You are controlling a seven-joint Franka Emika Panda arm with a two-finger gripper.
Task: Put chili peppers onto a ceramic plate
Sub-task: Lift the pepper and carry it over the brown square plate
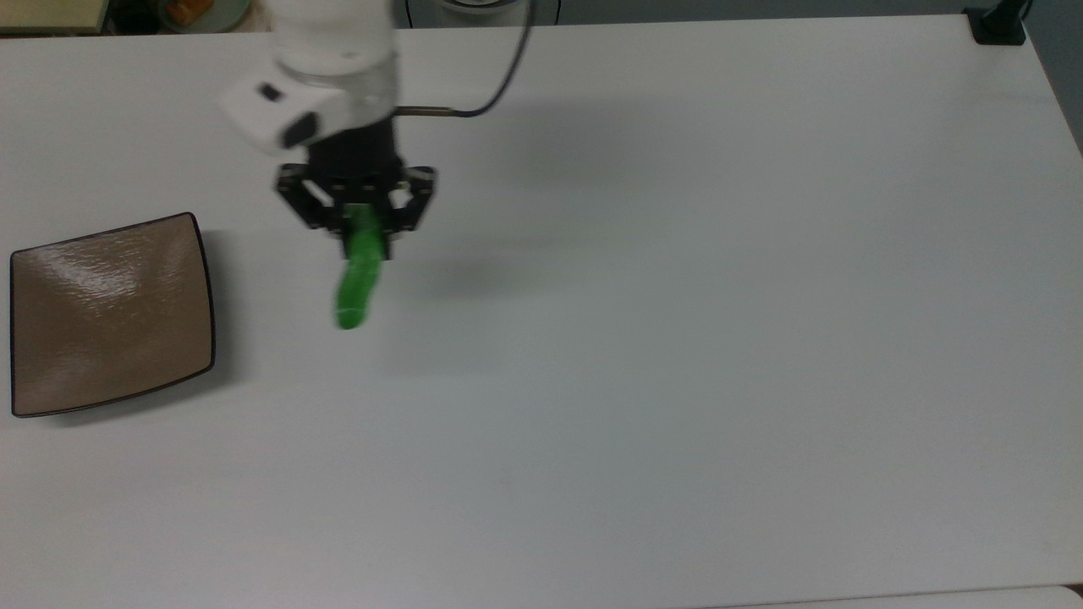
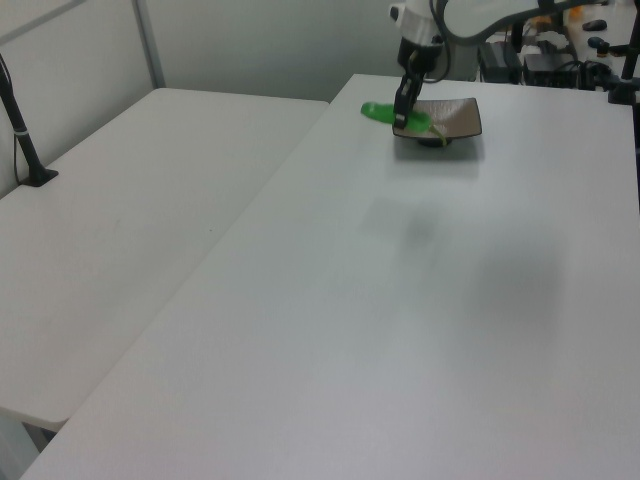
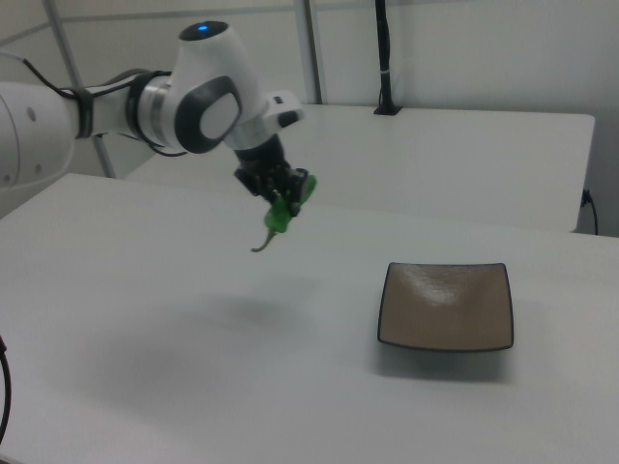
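Because the gripper [image 1: 362, 222] clamps the chili pepper [image 1: 357, 275] around its middle, aloft beside the plate [image 1: 110, 317], an early release could drop it on the tabletop [image 1: 677, 338].

One chili pepper [image 1: 356, 279], one ceramic plate [image 1: 110, 315]

- My pincer [image 1: 365, 222] hangs above the tabletop [image 1: 677, 338], nipped onto the chili pepper [image 1: 357, 279], with open air beneath both in the right view.
- Between the pepper and the ceramic plate [image 1: 110, 313] lies bare tabletop; nothing stands in the way in the top view.
- The plate's surface is bare, its low curved rim the only edge to pass over.
- To the top view's right the tabletop stretches wide and free.
- A black post [image 2: 22, 125] stands on the neighbouring table, well apart.
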